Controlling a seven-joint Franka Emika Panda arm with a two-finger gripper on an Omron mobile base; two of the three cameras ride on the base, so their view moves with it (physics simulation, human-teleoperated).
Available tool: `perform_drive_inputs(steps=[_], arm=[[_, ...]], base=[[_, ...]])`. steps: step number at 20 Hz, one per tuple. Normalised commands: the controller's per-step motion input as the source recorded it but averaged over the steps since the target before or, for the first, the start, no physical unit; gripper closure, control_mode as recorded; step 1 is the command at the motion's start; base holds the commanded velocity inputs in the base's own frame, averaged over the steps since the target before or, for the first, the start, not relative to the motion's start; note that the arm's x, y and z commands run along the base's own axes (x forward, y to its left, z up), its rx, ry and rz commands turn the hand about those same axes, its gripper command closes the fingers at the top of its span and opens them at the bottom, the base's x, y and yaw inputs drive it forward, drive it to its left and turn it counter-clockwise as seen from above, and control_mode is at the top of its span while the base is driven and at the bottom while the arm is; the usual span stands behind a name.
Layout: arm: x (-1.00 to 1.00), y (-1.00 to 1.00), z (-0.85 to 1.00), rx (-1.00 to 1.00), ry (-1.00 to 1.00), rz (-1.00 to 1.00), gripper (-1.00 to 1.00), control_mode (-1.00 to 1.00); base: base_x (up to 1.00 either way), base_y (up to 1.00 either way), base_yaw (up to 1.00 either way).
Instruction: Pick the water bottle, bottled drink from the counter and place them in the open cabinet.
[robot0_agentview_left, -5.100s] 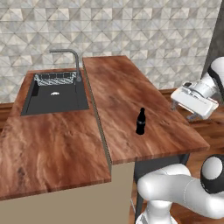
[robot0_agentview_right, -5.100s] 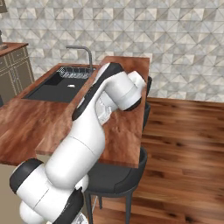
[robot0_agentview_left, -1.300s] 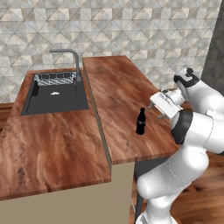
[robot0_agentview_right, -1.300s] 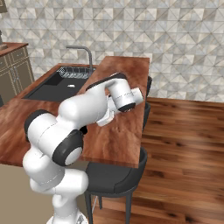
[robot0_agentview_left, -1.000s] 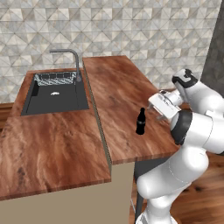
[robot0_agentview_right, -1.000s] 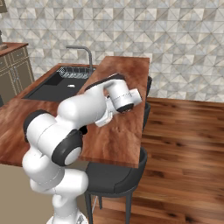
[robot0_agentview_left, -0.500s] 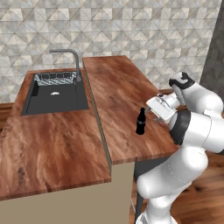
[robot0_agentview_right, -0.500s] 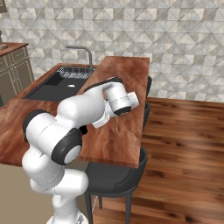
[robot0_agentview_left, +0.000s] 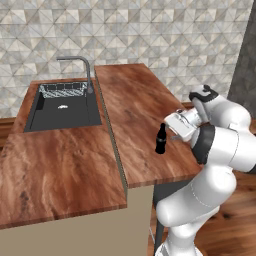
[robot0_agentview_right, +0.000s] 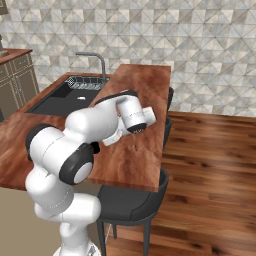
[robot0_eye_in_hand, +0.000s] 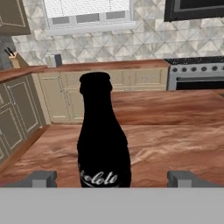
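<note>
Although the gripper (robot0_eye_in_hand: 111, 178) is lined up on the bottled drink (robot0_agentview_left: 161, 139), nothing has been lifted yet: the slim black bottle stands upright on the counter (robot0_agentview_left: 135, 105), close to the front end of the raised section, just beside the white hand. In the hand view the bottle sits between the two finger tips (robot0_eye_in_hand: 43, 178), which are spread wide with clear gaps on both sides, so they pinch nothing. By my reading the task is at its very start: this bottle has to be grasped and carried to the cabinet, and the second bottle has to follow. Further out, the dark sink (robot0_agentview_left: 62, 107) set into the counter's far left part holds a wire rack (robot0_agentview_left: 64, 89) at its back and a small pale item on its floor
</note>
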Motion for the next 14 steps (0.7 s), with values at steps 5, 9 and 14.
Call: perform_drive_inputs(steps=[5,9,14], arm=[[0.0,0.11,-0.08,0.0,0.0,0.0,-1.0,-1.0],[0.0,0.15,-0.08,0.0,0.0,-0.01,-1.0,-1.0],[0.0,0.12,-0.06,0.0,0.0,-0.02,-1.0,-1.0]], base=[[0.0,0.0,0.0],[0.0,0.0,0.0],[0.0,0.0,0.0]])
